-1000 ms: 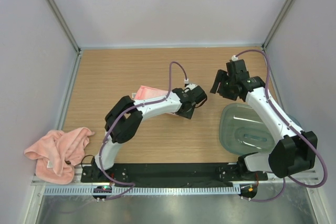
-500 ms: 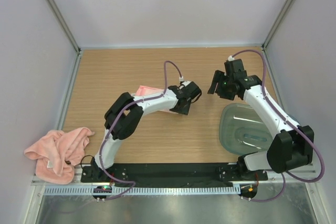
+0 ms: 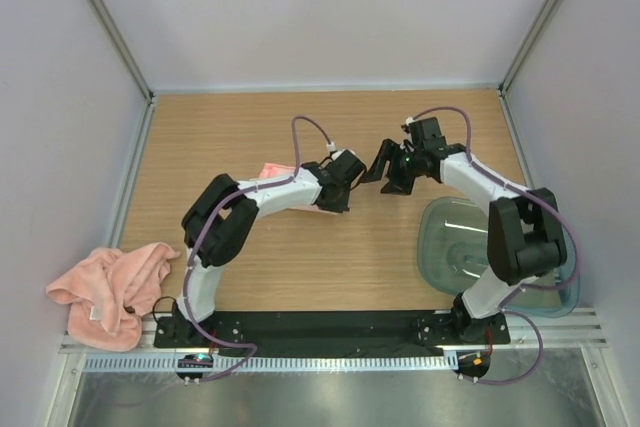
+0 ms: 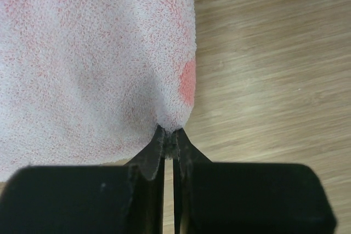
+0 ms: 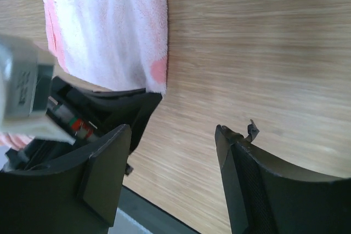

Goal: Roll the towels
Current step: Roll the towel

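My left end effector (image 4: 170, 138) has just gone from half spread to clenched. It now pinches one corner of the folded towel (image 4: 93, 64). In the left wrist view the terry cloth is gathered into a small peak between the two tips, at the lower middle of the frame. In the same second my left end effector stayed nearly in place over the desk (image 3: 220, 127). In the top view this end effector now sits just left of centre, and only a pink edge of the towel shows at its upper left; the rest is under my forearm.

My right end effector (image 3: 388, 169) came over from the right side toward the centre. It is now near the left one, released, with its jaws wide and nothing between them. Its wrist view shows the folded towel at the upper left, lying flat on the wood and apart from its fingers.

I judge that the grasp is made, so the rolling of this towel can begin from this corner. One corner alone will probably pull the cloth askew, so my right side may need to take another corner. The second towel (image 3: 105, 287) lies crumpled at the lower left of the top view, beside the desk's near corner, not yet handled. The translucent plastic tub (image 3: 470, 247) is at the lower right.
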Motion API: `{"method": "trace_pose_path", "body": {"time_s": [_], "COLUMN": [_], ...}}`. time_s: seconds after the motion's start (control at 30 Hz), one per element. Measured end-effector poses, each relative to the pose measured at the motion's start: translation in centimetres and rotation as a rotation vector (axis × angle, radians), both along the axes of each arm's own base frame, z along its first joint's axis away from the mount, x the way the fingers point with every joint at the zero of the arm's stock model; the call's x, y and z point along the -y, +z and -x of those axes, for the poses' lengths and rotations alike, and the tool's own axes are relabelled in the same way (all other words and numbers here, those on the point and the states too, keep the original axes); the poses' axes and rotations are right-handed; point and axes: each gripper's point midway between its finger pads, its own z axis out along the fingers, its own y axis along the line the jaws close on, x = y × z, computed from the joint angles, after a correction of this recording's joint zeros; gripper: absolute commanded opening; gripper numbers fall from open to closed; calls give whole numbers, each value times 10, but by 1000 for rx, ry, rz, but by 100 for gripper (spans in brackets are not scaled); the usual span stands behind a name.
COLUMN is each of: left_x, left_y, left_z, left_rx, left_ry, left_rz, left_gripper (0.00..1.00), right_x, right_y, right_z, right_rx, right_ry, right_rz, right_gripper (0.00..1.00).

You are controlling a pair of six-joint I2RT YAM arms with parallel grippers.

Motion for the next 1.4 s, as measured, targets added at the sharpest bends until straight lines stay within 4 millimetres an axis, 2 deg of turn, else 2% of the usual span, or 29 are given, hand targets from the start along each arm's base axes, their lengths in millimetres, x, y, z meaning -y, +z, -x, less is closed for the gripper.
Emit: {"method": "trace_pose_path", "body": {"time_s": [0.13, 0.43, 0.57, 0.73, 0.9, 1.0, 1.03, 1.1, 1.13, 1.2, 1.23, 1.33, 1.4], "left_x": [-4, -11, -12, -9, -7, -6, -6, -6, -7, -9, -9, -12, -13], "left_y": [2, 6, 13, 25, 34, 37, 36, 34, 33, 30, 29, 30, 31], "left_z": [9, 24, 27, 26, 29, 31, 32, 33, 34, 37, 37, 39, 40], "left_rx": [-11, -40, -35, -18, -14, -17, -20, -26, -30, -36, -36, -34, -25], "left_ry": [-10, -29, -33, -39, -51, -58, -60, -62, -64, -71, -75, -90, -92], "left_rz": [23, 44, 61, 89, 115, 129, 131, 131, 130, 124, 122, 116, 108], "left_gripper": [0, 0, 0, 0, 0, 0, 0, 0, 6, 18, 33, 51, 55], "right_x": [-20, -67, -76, -79, -82, -84, -84, -84, -84, -85, -85, -85, -85], "right_y": [-26, -61, -72, -72, -75, -77, -78, -79, -79, -78, -78, -78, -78], "right_z": [-7, -6, -1, -7, -13, -15, -15, -16, -16, -17, -17, -17, -17], "right_rx": [-83, -176, -208, -200, -198, -202, -203, -204, -206, -204, -204, -203, -203], "right_ry": [4, 60, 66, 51, 38, 32, 30, 27, 25, 25, 24, 25, 25], "right_rz": [-87, -161, -167, -189, -212, -224, -225, -226, -227, -229, -230, -229, -229], "right_gripper": [70, 70, 70, 67, 57, 48, 41, 34, 26, 22, 17, 12, 11]}}
